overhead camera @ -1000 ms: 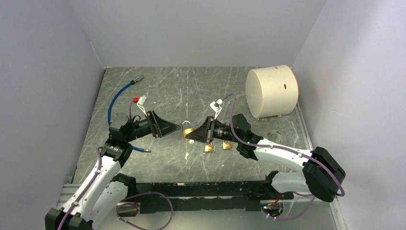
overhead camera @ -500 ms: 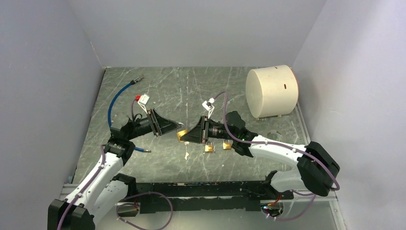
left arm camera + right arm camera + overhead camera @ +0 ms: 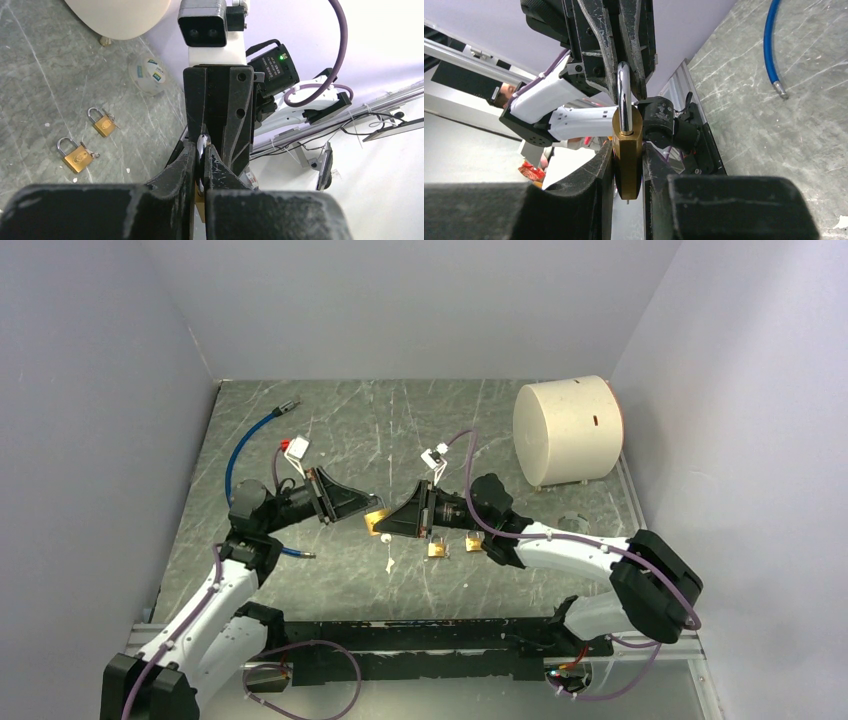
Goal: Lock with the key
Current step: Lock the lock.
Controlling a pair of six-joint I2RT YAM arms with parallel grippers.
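A brass padlock (image 3: 378,522) hangs in the air mid-table between both arms. My right gripper (image 3: 627,152) is shut on its brass body (image 3: 627,165), with the silver shackle (image 3: 624,95) pointing away from it. Coming from the opposite side, my left gripper (image 3: 201,150) is shut on that shackle (image 3: 201,142); in the top view its tips (image 3: 370,513) meet the padlock. A thin metal tip (image 3: 626,201) sticks out under the body. I cannot make out the key itself.
Two more brass padlocks (image 3: 437,550) (image 3: 474,543) lie on the table just right of the held one. A large white cylinder (image 3: 567,430) stands at the back right. A blue cable (image 3: 245,445) curves along the left side. A small white scrap (image 3: 388,565) lies below the grippers.
My right gripper carried the padlock to the left. My left gripper reached in from the left and closed its open jaws on the shackle.
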